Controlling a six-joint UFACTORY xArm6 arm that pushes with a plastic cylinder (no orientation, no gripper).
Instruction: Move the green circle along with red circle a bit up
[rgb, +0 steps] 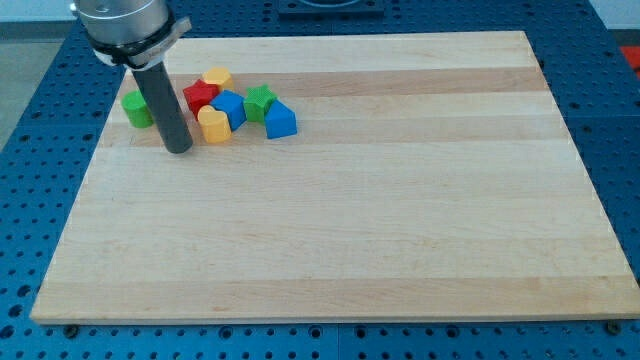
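Green circle (136, 108) upright, left of rod tip (178, 148)

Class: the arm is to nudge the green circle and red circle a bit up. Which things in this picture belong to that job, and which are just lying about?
In the job:
green circle
my tip, below and right of the green circle
red circle: none clearly visible; the rod may hide it

Lying about:
red block
yellow block
yellow block
blue block
green star
blue triangle
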